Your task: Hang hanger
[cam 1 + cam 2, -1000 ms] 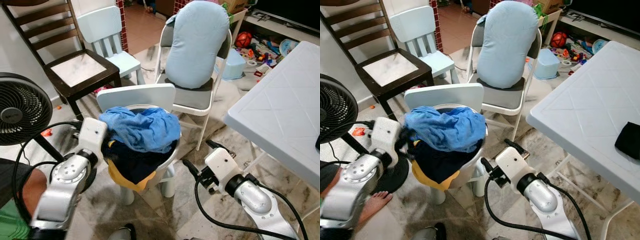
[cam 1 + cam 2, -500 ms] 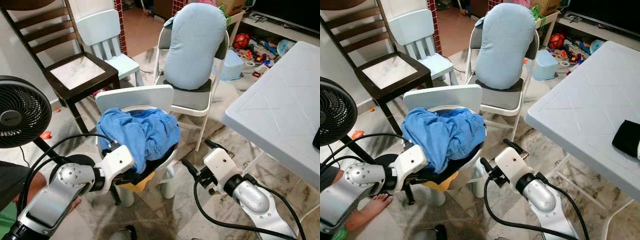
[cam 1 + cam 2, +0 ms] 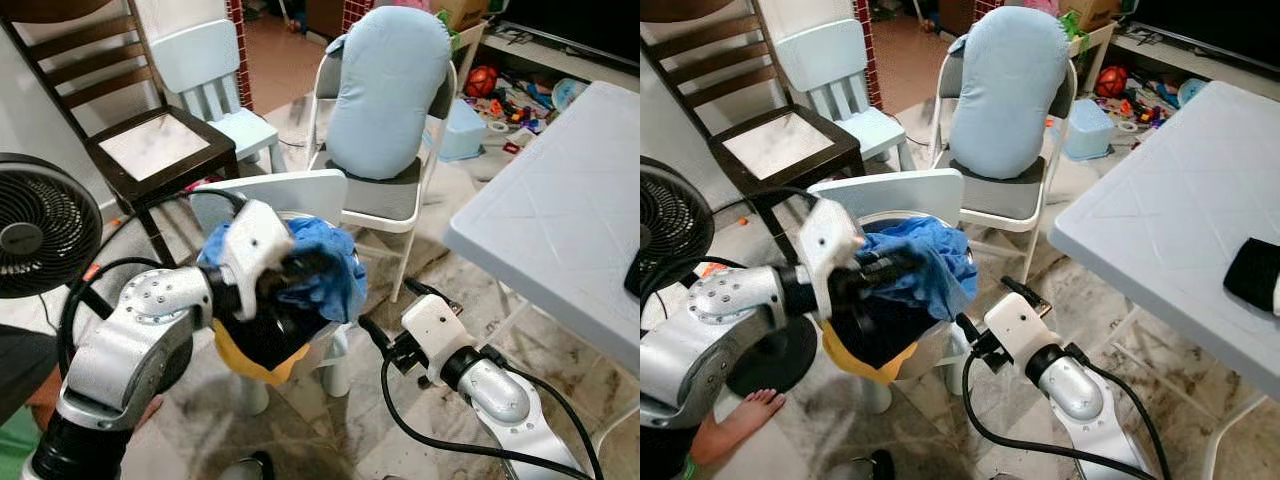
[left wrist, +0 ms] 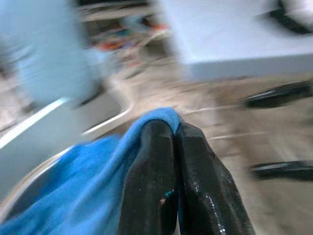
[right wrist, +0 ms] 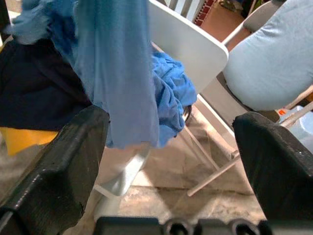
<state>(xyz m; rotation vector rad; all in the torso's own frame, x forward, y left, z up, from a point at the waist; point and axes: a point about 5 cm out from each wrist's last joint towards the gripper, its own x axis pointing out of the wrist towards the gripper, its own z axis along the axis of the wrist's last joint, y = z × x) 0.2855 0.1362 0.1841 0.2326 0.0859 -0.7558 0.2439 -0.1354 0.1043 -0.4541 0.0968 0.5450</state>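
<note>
A blue cloth (image 3: 335,280) lies on top of a pile of clothes, over a dark garment (image 3: 268,335) and a yellow one (image 3: 240,362), in a round white basket on a small white chair (image 3: 270,190). My left gripper (image 3: 303,268) is over the pile, shut on a fold of the blue cloth (image 4: 98,196), with the cloth's edge pinched between the fingertips (image 4: 151,132). The blue cloth (image 5: 122,78) hangs down from it. My right gripper (image 3: 388,304) stands open low beside the chair, to its right, with nothing in it. I see no hanger.
A white table (image 3: 560,220) fills the right side, with a black item (image 3: 1252,275) on it. Behind the small chair stand a folding chair with a light blue cushion (image 3: 385,90), a pale blue child's chair (image 3: 215,70) and a dark wooden chair (image 3: 150,140). A fan (image 3: 40,225) is at left, with a person's foot (image 3: 740,405) near it.
My left arm has swung up from beside the basket to above the pile, and its gripper has shut on the blue cloth and pulled it up. The right arm has hardly moved.
</note>
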